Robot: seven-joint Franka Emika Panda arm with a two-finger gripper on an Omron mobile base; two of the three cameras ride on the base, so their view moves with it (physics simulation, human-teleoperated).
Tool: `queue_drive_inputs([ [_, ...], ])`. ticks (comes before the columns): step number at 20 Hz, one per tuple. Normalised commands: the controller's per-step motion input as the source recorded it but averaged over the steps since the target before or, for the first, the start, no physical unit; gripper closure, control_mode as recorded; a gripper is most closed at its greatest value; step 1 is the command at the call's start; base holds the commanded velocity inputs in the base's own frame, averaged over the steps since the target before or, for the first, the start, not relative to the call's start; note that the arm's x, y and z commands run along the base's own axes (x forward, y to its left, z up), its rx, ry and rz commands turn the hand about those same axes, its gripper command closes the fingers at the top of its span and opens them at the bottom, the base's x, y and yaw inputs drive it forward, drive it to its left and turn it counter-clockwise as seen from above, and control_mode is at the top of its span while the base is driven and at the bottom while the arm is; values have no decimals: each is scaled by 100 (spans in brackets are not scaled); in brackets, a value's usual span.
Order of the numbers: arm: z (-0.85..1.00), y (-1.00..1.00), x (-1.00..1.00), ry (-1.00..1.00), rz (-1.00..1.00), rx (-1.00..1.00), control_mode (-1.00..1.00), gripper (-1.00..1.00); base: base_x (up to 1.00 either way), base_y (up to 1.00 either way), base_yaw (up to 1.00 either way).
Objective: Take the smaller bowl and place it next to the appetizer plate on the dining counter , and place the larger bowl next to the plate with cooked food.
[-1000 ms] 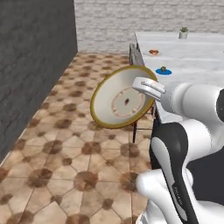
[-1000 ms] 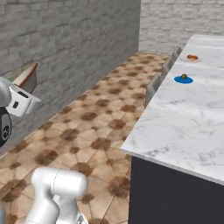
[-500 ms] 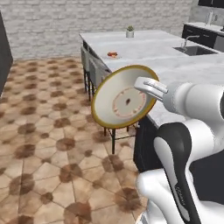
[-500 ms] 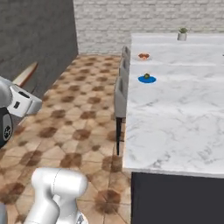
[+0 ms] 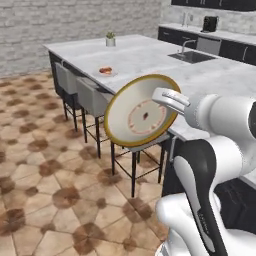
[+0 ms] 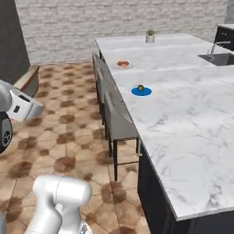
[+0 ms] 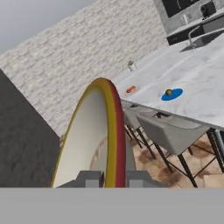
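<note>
Wide cream ceramic bowl with tan-gold rim carried on edge, jaws clamped on its rim. Beyond the jaws, on the white marble table: white plate with cooked food, farther than the small blue appetizer plate. Advice: level bowl before lowering beside white plate. Grey stools line the near edge; approach above them.

1. Illumination: bright, even and diffuse in all three views; no single light source can be identified.
2. Shadows: faint and soft under the stools on the tiled floor; none hard-edged.
3. Glare: the white marble table reads pale and slightly washed out; no sharp specular highlights.
4. Sharpness: all views soft and low in resolution; small distant items on the table appear as blurred blobs.
5. Distortion: no noticeable edge bending; brick wall lines stay straight.
</note>
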Motion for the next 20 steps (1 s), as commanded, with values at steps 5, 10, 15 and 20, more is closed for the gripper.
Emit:
queue_drive_inputs([
  [5,0,0,0,0,0,0,100,100,100,99,-53],
  [10,0,0,0,0,0,0,100,100,86,99,-51],
  [15,0,0,0,0,0,0,100,100,47,100,-46],
  [20,0,0,0,0,0,0,100,100,38,100,-45],
])
